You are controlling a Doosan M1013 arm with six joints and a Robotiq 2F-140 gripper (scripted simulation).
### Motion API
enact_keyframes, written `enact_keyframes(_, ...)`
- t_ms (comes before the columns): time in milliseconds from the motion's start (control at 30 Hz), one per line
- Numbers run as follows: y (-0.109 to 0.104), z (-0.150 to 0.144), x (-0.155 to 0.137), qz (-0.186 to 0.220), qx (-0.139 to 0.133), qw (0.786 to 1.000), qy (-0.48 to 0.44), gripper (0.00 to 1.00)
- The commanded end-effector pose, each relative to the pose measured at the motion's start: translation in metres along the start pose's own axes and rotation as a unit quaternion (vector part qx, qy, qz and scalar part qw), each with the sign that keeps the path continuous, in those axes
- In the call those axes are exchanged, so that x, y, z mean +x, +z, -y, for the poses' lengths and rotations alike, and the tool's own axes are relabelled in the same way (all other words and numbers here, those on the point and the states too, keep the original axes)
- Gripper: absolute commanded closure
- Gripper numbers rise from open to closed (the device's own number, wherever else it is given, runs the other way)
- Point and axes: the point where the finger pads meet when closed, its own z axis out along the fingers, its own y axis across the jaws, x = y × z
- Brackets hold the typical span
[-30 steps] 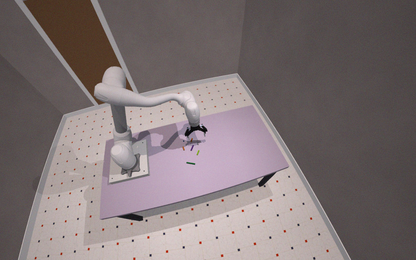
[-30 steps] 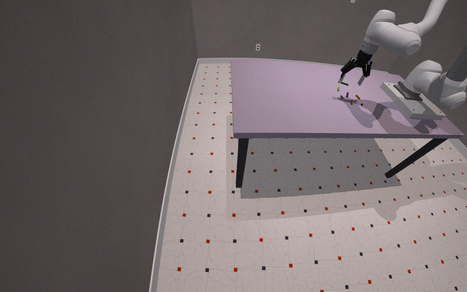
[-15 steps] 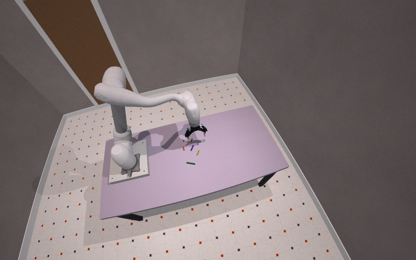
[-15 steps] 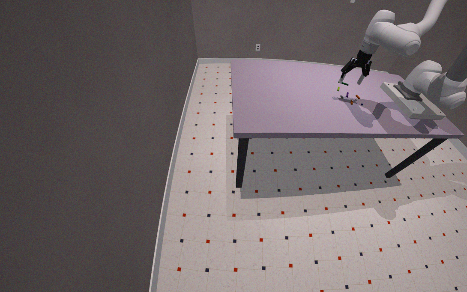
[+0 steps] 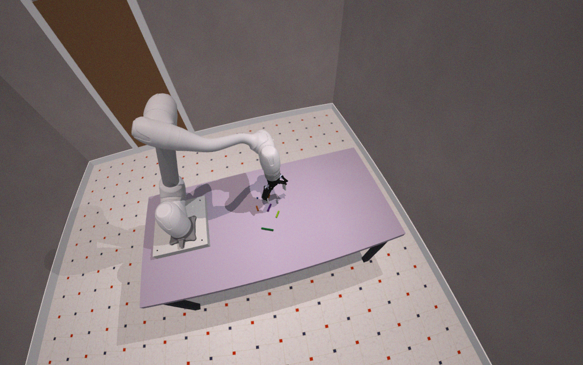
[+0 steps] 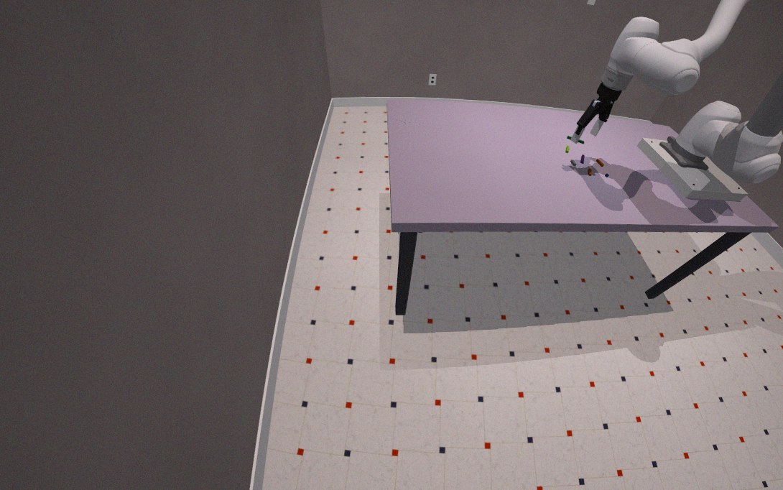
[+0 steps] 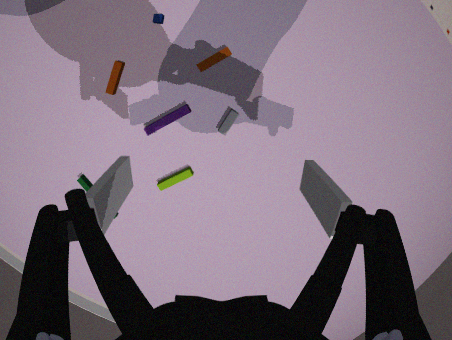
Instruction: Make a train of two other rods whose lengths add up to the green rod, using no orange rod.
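Wrist view is showing the hand (image 7: 220,193) spread wide, gripping nothing, hanging above the table (image 7: 372,110). Grey rod (image 7: 227,120) is lying near lime rod (image 7: 176,178), unaligned; green rod (image 7: 84,181) peeking left. Next grasp should be centring squarely on one rod. Arm is reaching outward, wrist pointing down.

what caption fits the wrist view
Open claw above lime rod, purple rod and grey rod.

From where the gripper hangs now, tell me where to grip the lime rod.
Grip the lime rod at mid-length across its long sides, coming straight down with the open gripper turned square to it. It lies flat, apart from its neighbours, so the fingers should fit.
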Motion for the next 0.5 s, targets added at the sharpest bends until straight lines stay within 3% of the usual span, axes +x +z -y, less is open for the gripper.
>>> enact_keyframes(0,0.001,0.004,-0.005,-0.006,-0.003,0.996,-0.083,0.00)
enact_keyframes(467,0.005,0.014,-0.017,-0.005,-0.004,0.959,-0.284,0.00)
